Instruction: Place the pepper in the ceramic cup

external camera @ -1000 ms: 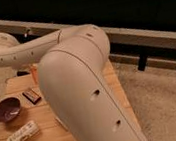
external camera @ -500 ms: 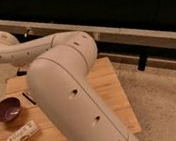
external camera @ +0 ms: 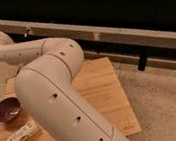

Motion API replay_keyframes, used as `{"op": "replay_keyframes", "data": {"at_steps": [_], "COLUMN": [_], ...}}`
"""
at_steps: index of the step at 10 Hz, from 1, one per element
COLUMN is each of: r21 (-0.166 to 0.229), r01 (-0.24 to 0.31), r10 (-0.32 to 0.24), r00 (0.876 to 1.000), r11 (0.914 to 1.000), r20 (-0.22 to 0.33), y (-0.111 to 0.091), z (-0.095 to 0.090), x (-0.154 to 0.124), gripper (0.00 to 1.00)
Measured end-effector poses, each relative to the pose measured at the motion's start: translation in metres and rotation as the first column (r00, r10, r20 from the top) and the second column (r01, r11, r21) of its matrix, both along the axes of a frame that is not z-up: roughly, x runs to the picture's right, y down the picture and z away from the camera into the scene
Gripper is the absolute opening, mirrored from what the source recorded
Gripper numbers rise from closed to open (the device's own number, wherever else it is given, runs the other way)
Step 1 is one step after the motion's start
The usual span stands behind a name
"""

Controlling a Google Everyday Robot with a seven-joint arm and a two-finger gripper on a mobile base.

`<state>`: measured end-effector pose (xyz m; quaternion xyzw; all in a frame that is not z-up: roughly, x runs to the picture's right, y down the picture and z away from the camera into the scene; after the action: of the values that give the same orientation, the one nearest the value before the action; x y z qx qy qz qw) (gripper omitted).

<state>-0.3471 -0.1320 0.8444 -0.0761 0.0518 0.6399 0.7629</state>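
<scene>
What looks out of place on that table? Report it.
The white bottle lies on its side near the wooden table's front-left edge, beside the dark purple bowl. The jaws, orange pepper and ceramic cup are out of sight, likely behind the white arm.

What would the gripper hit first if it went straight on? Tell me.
Cannot tell: the gripper is hidden, somewhere by the arm's far end near the table's far left corner. If it points down, likely the table first; the bowl and bottle lie nearer, off that line.
</scene>
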Motion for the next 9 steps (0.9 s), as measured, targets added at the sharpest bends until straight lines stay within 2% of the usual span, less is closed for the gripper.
{"op": "replay_keyframes", "data": {"at_steps": [3, 5, 9], "r21": [-0.006, -0.020, -0.040], "r01": [-0.012, -0.019, -0.017], "r10": [0.012, 0.018, 0.015], "r00": [1.000, 0.999, 0.998], "r11": [0.9999, 0.9996, 0.9990], "r20": [-0.023, -0.046, -0.054], "y": [-0.011, -0.012, -0.009], "z": [0.010, 0.022, 0.045], "x": [0.012, 0.026, 0.037], "gripper": [0.00, 0.00, 0.00]}}
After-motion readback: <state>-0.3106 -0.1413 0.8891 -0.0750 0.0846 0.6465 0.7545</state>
